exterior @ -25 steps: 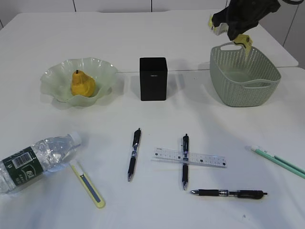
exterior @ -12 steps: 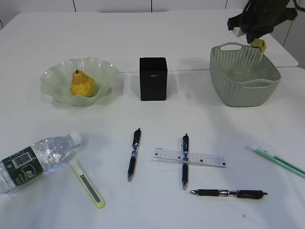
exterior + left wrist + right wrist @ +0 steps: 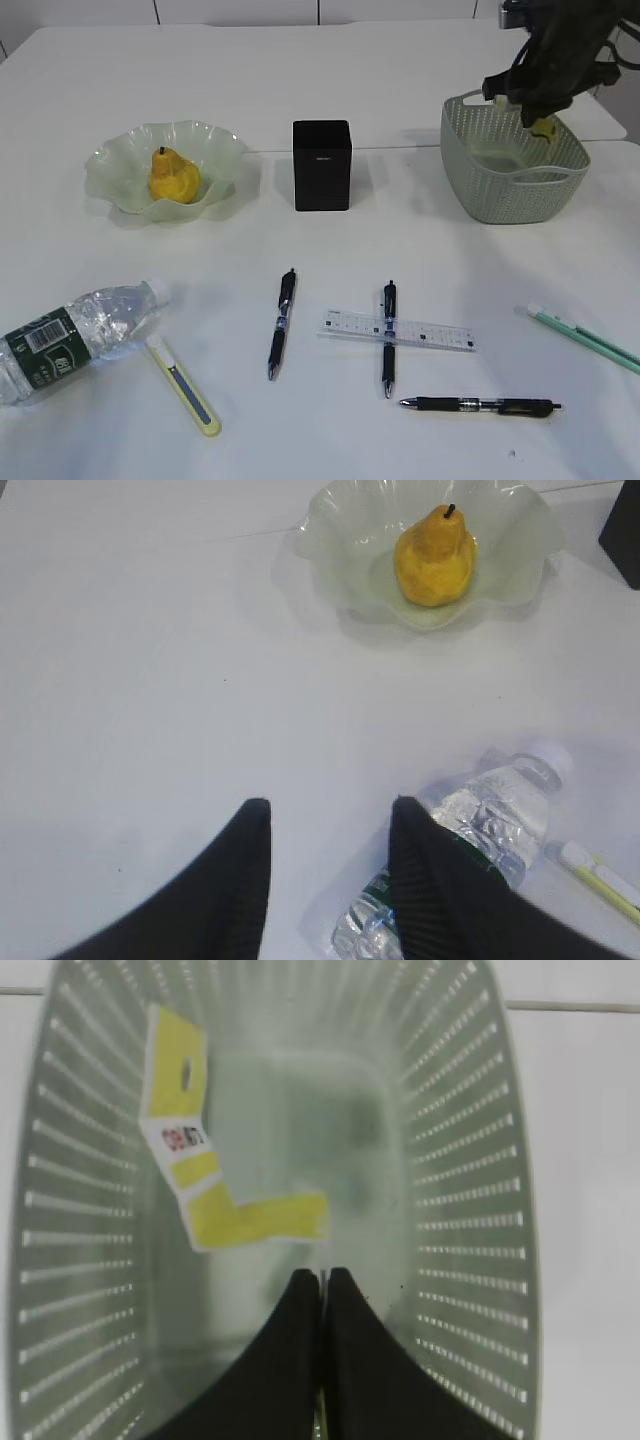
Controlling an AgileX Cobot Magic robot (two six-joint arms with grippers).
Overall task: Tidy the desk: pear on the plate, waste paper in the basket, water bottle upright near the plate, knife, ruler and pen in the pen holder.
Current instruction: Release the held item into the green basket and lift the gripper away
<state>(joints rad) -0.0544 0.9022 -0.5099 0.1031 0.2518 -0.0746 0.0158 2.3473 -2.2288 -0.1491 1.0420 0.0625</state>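
Note:
My right gripper (image 3: 540,105) is shut on the yellow and white waste paper (image 3: 200,1170) and holds it inside the mouth of the green basket (image 3: 500,195); the paper hangs over the basket floor (image 3: 460,1160). My left gripper (image 3: 330,815) is open and empty, high over the table near the lying water bottle (image 3: 490,825). The pear (image 3: 172,175) sits on the wavy plate (image 3: 120,160). The black pen holder (image 3: 321,165) stands mid-table. The yellow knife (image 3: 185,385), the ruler (image 3: 400,332) and the black pens (image 3: 281,322) lie at the front.
One pen (image 3: 388,340) lies across the ruler and another (image 3: 480,406) lies in front of it. A green pen (image 3: 585,338) lies at the right edge. The bottle (image 3: 70,340) lies at the front left, cap toward the knife.
My right gripper has moved right and down with the waste paper, from above the basket's far rim into its mouth. Nothing on the table has moved.

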